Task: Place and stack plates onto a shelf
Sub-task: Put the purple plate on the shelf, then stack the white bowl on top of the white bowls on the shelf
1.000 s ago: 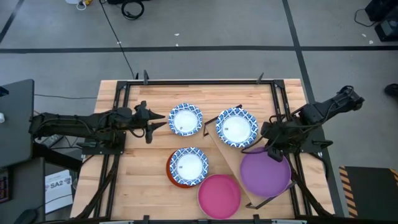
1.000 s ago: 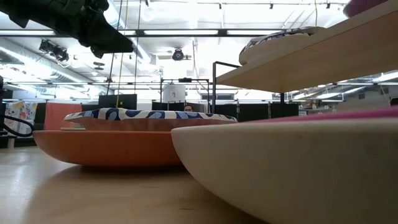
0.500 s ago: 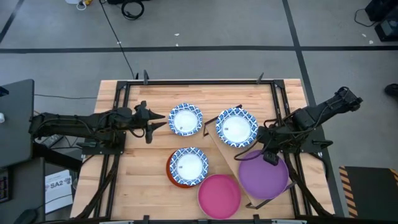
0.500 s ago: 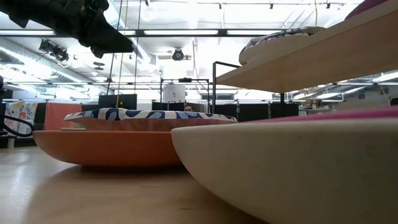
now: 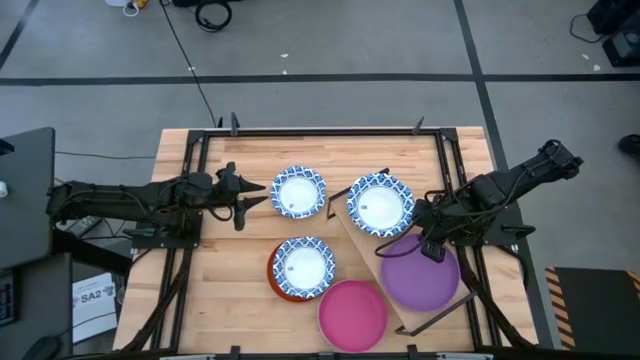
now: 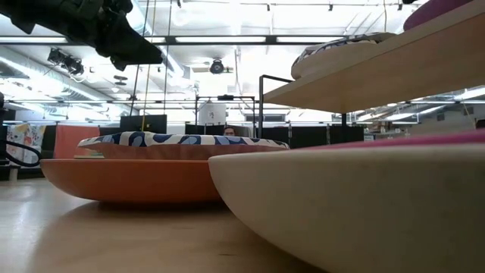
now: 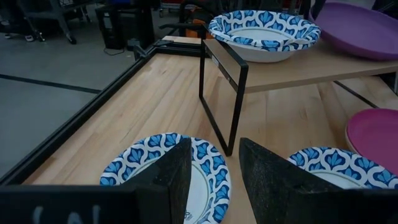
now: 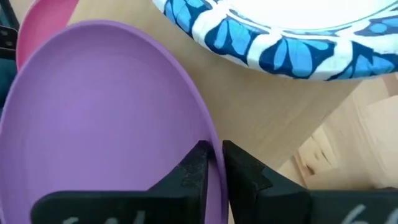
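Note:
The purple plate [image 5: 420, 280] lies on the light-wood shelf [image 5: 360, 245], next to a blue-and-white plate [image 5: 380, 203] on the shelf's far end. My right gripper [image 5: 430, 248] is shut on the purple plate's far rim. A second blue-and-white plate [image 5: 298, 192] rests on the table, and a third [image 5: 303, 264] sits in the orange-red plate [image 5: 276, 282]. The pink plate [image 5: 352, 315] is on the table near the near edge. My left gripper [image 5: 250, 200] hovers open, just left of the lone blue plate [image 7: 165, 171]. My right gripper pinches the purple plate's rim [image 8: 210, 134] on the side towards the blue-and-white plate, one finger [image 8: 193, 168] inside the plate and the other [image 8: 242, 171] outside. It comes from the table's right, slanting down. The plate's underside rests on the shelf board [image 8: 280, 106].
The shelf stands on thin black legs [image 7: 224, 93] and runs slantwise from mid-table towards the near right corner. A black metal frame [image 5: 320, 130] edges the tabletop. Bare wood lies at the table's near left and along the far edge.
My right gripper has moved a little toward the table's left, lowering the purple plate onto the shelf. In the low view more of the purple plate now shows above the shelf board. The left arm has kept still.

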